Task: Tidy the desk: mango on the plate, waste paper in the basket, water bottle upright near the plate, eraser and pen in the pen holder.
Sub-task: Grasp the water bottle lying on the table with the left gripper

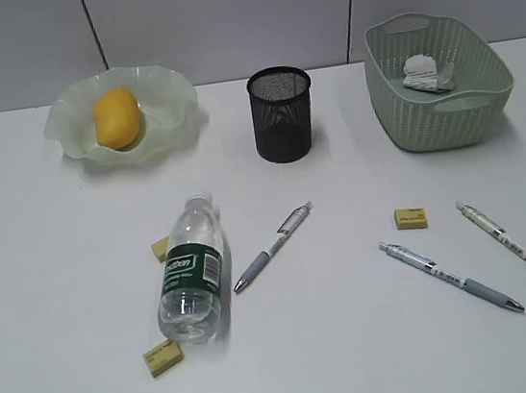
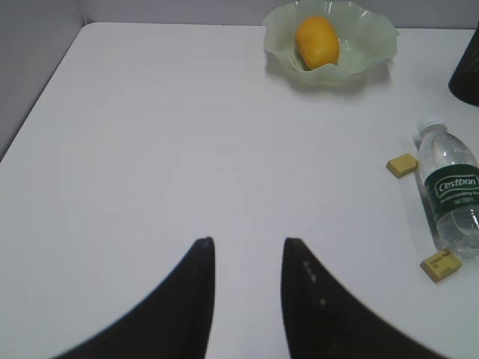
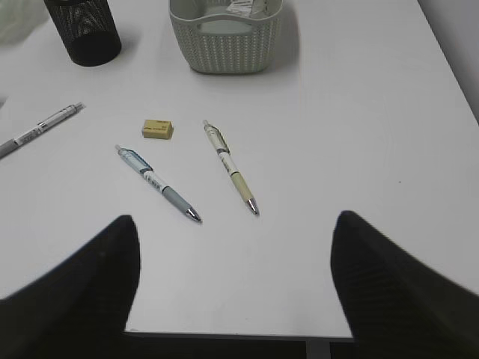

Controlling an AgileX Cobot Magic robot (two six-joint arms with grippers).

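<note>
The smooth yellow-orange mango lies in the translucent pale-green wavy-rimmed plate at the far left of the plain white bench; the crumpled white waste paper sits inside the sage-green woven-pattern plastic basket at the far right; the black metal-mesh pen holder stands upright between plate and basket, its contents not visible. The small clear water bottle with a dark green label lies on its side in front of the plate, cap toward it; one yellow eraser rests just beside its neck, another yellow eraser at its base. A grey-barrelled pen lies right of the bottle; a third yellow eraser, a blue-grey pen and a cream-coloured pen lie on the right half, apart from each other. The left gripper hovers over bare bench, its jaws partly apart and holding nothing; the right gripper hangs near the front edge, jaws spread wide and empty.
</note>
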